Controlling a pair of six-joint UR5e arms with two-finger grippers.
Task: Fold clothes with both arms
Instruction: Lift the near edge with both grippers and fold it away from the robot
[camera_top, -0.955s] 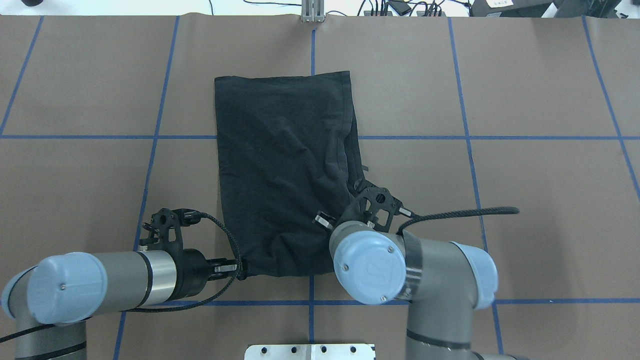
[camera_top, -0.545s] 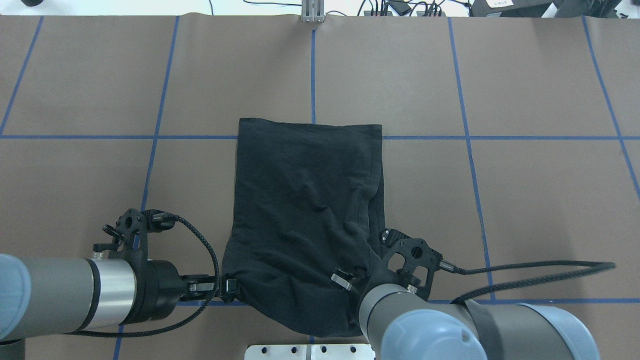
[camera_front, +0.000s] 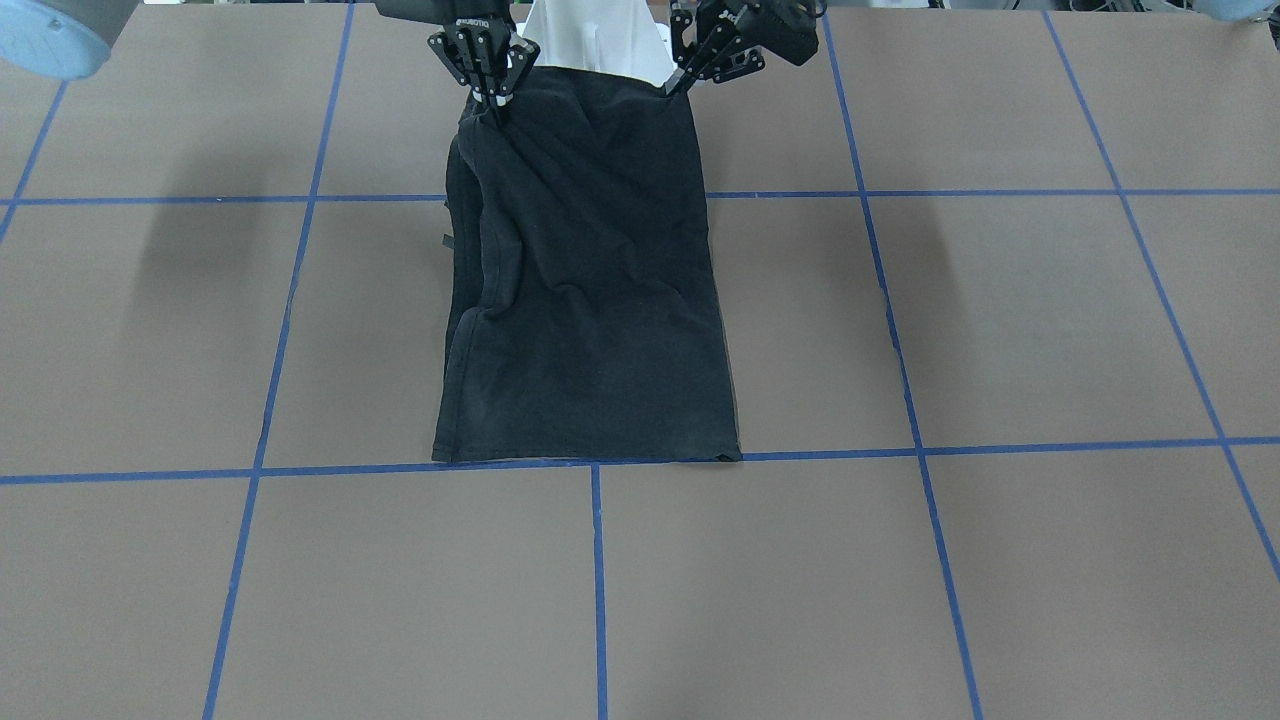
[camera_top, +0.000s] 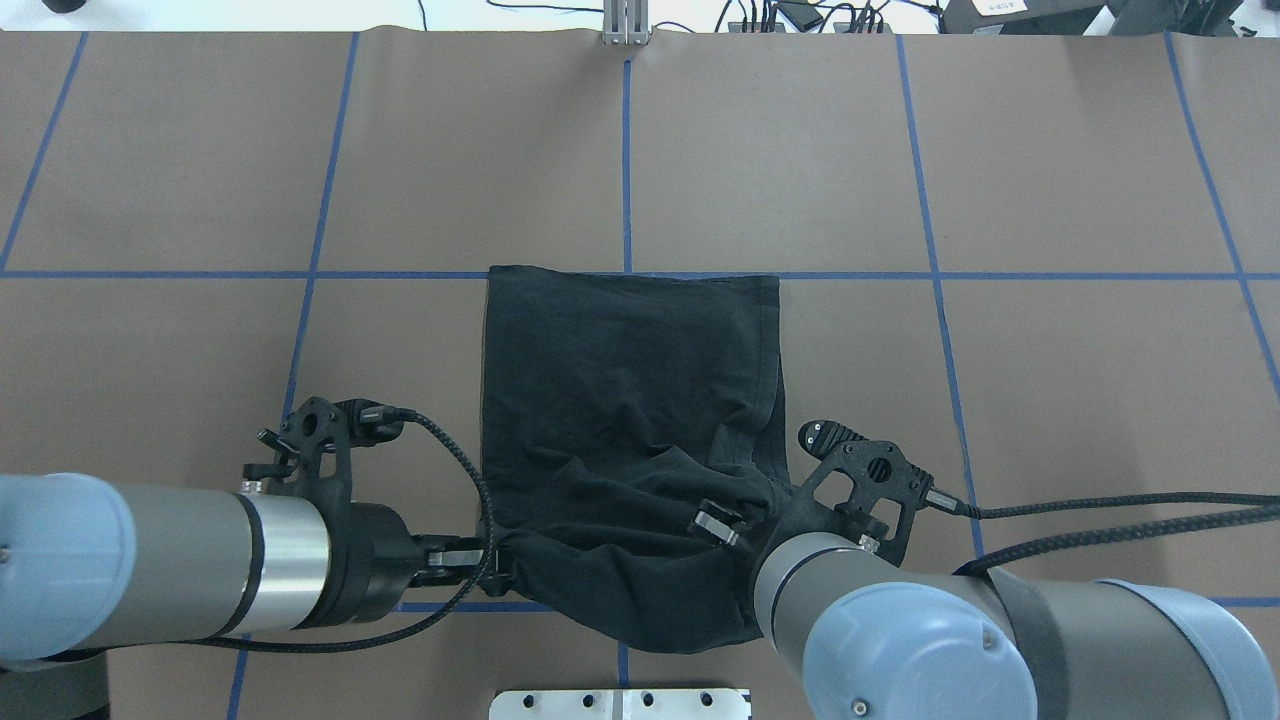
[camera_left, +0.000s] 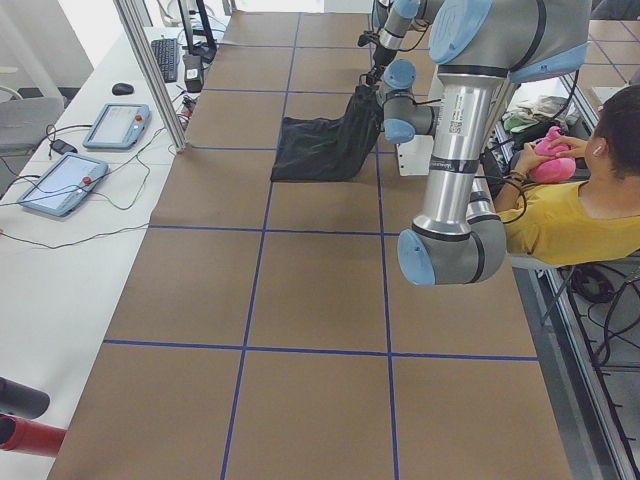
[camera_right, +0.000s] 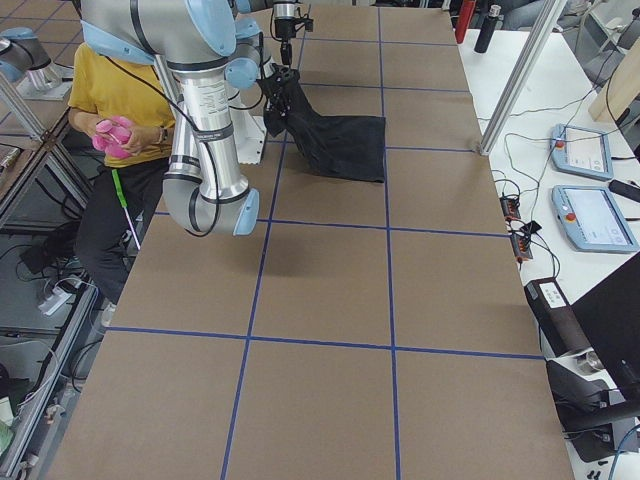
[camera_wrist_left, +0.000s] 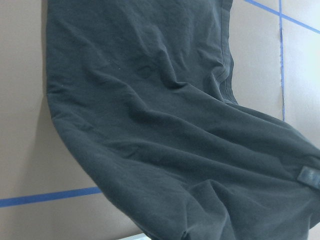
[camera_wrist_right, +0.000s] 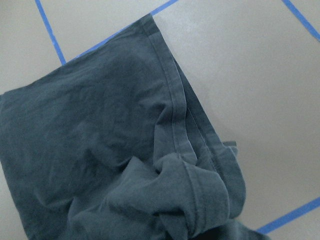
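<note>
A brown table (camera_top: 1050, 150) with blue tape lines (camera_top: 1100, 274) lies under the left gripper (camera_front: 670, 87) and the right gripper (camera_front: 493, 103). Behind both grippers sits a person in a yellow shirt (camera_left: 560, 215) holding a pink thing (camera_left: 553, 158). Far in front of them, two tablets (camera_left: 116, 125) lie on a white bench (camera_left: 50, 300).

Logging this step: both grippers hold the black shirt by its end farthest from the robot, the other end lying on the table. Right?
No. The overhead view shows the left gripper and right gripper holding the black shirt by its end nearest the robot; the other end does lie on the table.
</note>
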